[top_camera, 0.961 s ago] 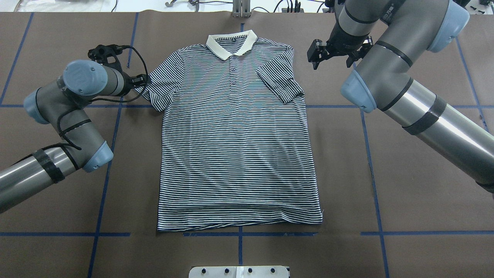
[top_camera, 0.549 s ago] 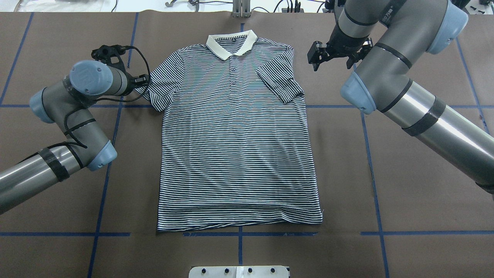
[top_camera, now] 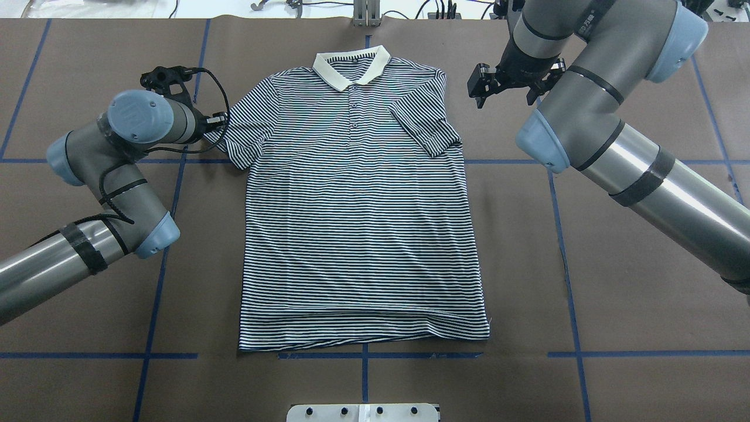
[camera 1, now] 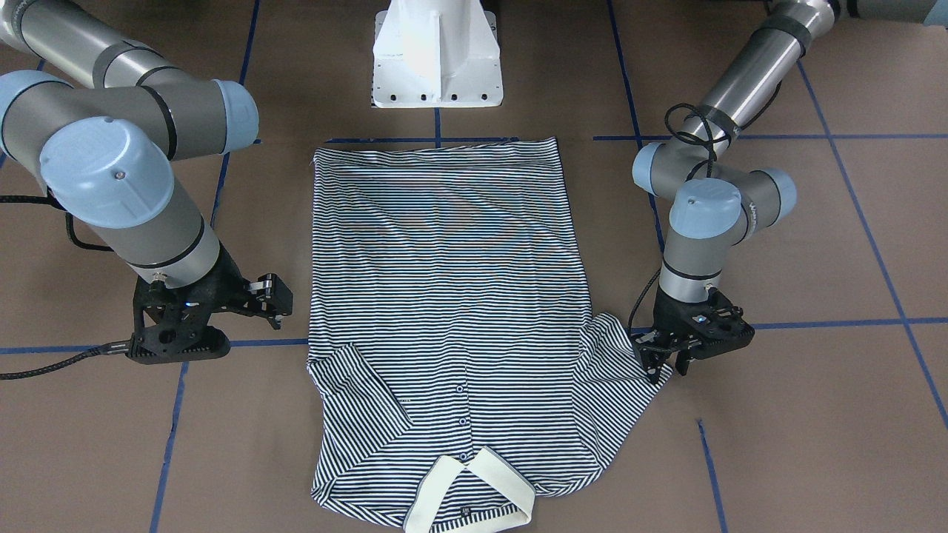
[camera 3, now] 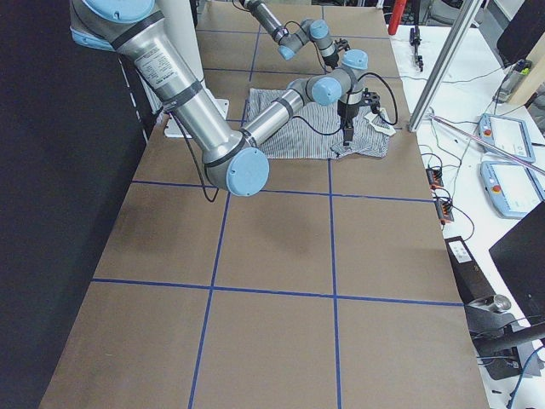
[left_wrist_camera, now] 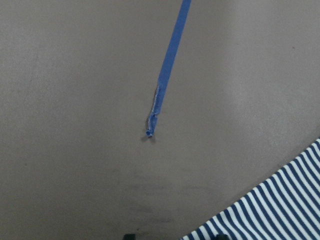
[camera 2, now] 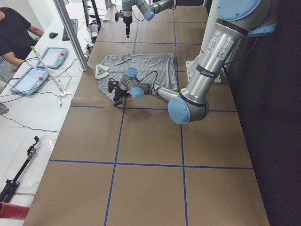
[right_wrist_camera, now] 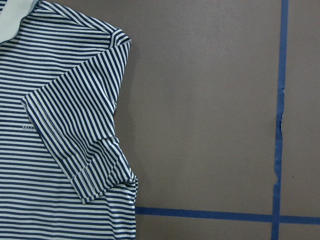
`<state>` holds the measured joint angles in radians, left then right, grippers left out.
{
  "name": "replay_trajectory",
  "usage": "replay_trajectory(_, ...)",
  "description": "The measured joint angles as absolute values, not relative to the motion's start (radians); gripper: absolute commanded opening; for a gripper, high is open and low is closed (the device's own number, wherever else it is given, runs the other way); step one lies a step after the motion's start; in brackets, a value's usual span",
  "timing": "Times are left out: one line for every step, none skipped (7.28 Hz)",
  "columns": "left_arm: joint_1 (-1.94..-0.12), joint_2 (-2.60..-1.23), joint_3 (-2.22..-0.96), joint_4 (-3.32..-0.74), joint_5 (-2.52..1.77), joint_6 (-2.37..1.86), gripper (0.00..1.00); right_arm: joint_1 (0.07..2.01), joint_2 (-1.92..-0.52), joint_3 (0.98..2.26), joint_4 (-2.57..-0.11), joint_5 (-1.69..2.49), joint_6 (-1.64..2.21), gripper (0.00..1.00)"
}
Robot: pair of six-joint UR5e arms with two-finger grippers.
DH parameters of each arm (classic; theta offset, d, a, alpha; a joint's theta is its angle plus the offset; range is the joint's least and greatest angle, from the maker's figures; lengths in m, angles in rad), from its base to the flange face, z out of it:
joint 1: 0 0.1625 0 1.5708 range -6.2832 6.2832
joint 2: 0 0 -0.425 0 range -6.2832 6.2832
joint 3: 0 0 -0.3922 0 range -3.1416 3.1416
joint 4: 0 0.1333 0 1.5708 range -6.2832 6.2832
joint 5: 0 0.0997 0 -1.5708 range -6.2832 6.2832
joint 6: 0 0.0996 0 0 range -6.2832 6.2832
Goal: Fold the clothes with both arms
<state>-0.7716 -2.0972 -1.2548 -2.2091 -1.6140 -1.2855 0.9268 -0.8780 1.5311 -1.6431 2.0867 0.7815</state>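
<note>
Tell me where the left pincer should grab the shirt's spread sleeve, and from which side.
Grip the spread sleeve at its outer hem, coming in from outboard of the shirt, low over the table: it lies flat, hem free, the left pincer right beside it.

Striped navy-and-white polo shirt [top_camera: 360, 199] lies flat, front up, mid-frame on the worktop [top_camera: 615, 264], cream collar [top_camera: 351, 61] at the top. Its frame-right sleeve [top_camera: 425, 126] is folded in over the chest, the other one's spread out. Grey left arm [top_camera: 88, 152] reaches that sleeve's edge; right arm [top_camera: 592, 111] hangs upper right.
</note>
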Motion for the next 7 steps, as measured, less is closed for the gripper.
replay_trajectory(-0.771,-2.099,-1.262,-2.203,-1.615,-1.286,0.00,0.927,-0.878,1.529,-1.643,2.086,0.781,1.00)
replay_trajectory(-0.771,-2.099,-1.278,-2.184,-1.617,-1.285,0.00,0.927,-0.878,1.526,-1.643,2.086,0.781,1.00)
replay_trajectory(-0.772,-2.100,-1.315,-2.143,-1.619,-1.285,0.00,0.927,-0.879,1.523,-1.643,2.086,0.782,1.00)
replay_trajectory(-0.772,-2.102,-1.382,-2.067,-1.620,-1.284,0.00,0.927,-0.879,1.519,-1.642,2.086,0.782,1.00)
replay_trajectory(-0.772,-2.117,-1.458,-1.970,-1.622,-1.285,0.00,0.927,-0.881,1.518,-1.641,2.086,0.782,1.00)
replay_trajectory(-0.771,-2.154,-1.491,-1.903,-1.623,-1.287,0.00,0.928,-0.884,1.519,-1.634,2.089,0.782,1.00)
replay_trajectory(-0.767,-2.204,-1.479,-1.869,-1.625,-1.292,0.00,0.931,-0.892,1.522,-1.608,2.100,0.780,1.00)
